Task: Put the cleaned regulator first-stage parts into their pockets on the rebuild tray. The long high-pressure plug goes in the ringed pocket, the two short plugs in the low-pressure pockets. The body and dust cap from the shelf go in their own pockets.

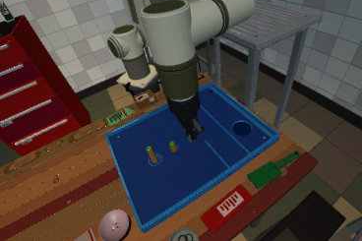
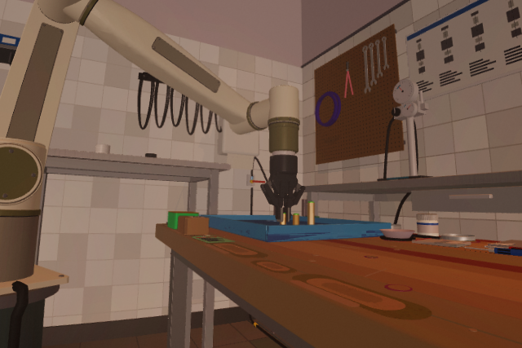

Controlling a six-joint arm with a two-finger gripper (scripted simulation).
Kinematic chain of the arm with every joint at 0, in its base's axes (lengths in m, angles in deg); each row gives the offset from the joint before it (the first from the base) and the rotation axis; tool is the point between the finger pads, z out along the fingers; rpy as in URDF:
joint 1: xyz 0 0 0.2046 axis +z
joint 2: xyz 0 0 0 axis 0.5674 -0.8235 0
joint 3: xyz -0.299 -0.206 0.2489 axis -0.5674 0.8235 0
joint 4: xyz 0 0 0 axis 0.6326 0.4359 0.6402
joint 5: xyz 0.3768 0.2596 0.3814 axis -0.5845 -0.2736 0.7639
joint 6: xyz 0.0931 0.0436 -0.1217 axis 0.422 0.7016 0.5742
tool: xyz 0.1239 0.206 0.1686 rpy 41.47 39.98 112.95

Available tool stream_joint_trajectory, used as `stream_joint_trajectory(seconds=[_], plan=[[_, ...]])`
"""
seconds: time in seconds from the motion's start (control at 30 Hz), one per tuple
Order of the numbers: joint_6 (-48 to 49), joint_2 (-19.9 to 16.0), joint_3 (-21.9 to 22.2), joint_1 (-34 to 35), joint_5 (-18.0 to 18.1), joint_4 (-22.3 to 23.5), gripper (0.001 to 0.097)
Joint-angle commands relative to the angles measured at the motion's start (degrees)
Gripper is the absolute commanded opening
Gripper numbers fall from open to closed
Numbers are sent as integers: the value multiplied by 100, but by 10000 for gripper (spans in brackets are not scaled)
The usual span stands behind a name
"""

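Note:
My gripper point(image 1: 193, 135) reaches straight down into the middle of the blue rebuild tray point(image 1: 189, 151). A short brass plug point(image 2: 283, 218) stands upright in its closed fingers, low over the tray floor. To its left a second short plug point(image 1: 172, 146) with a green top stands upright in a pocket, and further left the long plug point(image 1: 152, 154) stands upright in the ringed pocket. A large round pocket point(image 1: 241, 128) lies at the tray's right end. The shelf point(image 2: 135, 162) by the wall carries a small pale part point(image 2: 102, 148) and a small dark part point(image 2: 150, 154).
A pink dish point(image 1: 114, 225) sits near the bench's front edge. A red card point(image 1: 226, 207) and a green tool point(image 1: 272, 170) lie right of the tray, and a red drawer cabinet point(image 1: 29, 92) stands to the left. A wire table point(image 1: 275, 23) stands behind.

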Motion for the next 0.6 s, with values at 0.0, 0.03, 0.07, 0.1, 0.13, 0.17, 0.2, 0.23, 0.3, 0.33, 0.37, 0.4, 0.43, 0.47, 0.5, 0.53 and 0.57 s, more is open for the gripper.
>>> stream_joint_trajectory(seconds=[0.0,0.03,0.07,0.1,0.13,0.17,0.2,0.23,0.3,0.33,0.37,0.4,0.43,0.47,0.5,0.53,0.57], plan=[[0,-2,1,-1,-6,1,210],[0,-2,1,-1,-6,1,230],[0,-2,1,-1,-6,1,250],[0,-3,2,-1,-6,1,270],[0,-3,2,-1,-6,1,290],[0,-3,2,-1,-6,1,310],[0,-3,2,-1,-6,2,330],[0,-3,2,-1,-6,2,340],[0,-3,2,-1,-6,2,340],[0,-3,2,-1,-6,2,340],[0,-3,2,-1,-6,2,340],[0,-3,2,-1,-6,2,340],[0,-3,2,-1,-6,2,340],[0,-3,2,-1,-6,2,340],[0,-3,3,-1,-6,2,340],[0,-3,2,-1,-6,1,340],[0,-2,0,-1,-5,1,340]])
